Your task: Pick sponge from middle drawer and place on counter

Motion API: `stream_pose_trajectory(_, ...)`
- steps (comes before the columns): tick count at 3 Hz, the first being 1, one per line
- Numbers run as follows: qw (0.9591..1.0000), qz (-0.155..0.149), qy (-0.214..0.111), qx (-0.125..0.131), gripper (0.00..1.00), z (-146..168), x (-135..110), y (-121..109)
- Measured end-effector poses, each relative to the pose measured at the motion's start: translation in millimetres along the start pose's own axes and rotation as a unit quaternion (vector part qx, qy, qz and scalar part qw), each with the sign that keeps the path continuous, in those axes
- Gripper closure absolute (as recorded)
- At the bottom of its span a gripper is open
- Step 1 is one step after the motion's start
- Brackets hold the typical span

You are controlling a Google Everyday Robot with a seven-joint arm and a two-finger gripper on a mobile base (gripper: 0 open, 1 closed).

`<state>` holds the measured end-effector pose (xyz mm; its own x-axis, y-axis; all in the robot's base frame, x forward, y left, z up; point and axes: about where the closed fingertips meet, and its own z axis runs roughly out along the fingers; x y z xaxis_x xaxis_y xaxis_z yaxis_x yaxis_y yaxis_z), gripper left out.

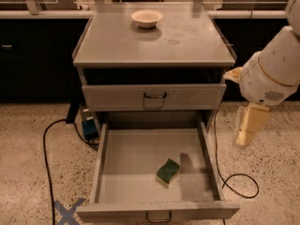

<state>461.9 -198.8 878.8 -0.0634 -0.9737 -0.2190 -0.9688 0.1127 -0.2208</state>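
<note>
Green-topped foam, the sponge (168,171) is lying right of centre in the middle drawer (100,168). It is probably light and squashy, so you are aiming across its narrow waist. The gripper (247,125) is hanging right of the drawer, and it is fully open.

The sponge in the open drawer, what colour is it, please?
The sponge is dark green over yellow, camera view; gripper hangs beside the middle drawer.

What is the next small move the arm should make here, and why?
Probably swing the gripper across, over the right wall of the open grey metal middle drawer, until it is above the green-and-yellow wavy sponge. The gripper hangs outside the cabinet on the right, beyond that wall, while the sponge lies untouched on the drawer floor, right of centre.
</note>
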Motion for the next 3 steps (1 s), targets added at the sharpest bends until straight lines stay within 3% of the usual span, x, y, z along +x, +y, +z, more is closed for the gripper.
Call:
stream_pose_trajectory(1,0.9996,-0.017,-0.013,0.018,0.0,32.7,3.2,-12.4)
stream_pose_trajectory(2,0.9995,-0.014,-0.025,0.014,0.0,74.6,11.6,-19.3)
stream_pose_trajectory(3,0.9995,-0.014,-0.025,0.014,0.0,74.7,11.6,-19.3)
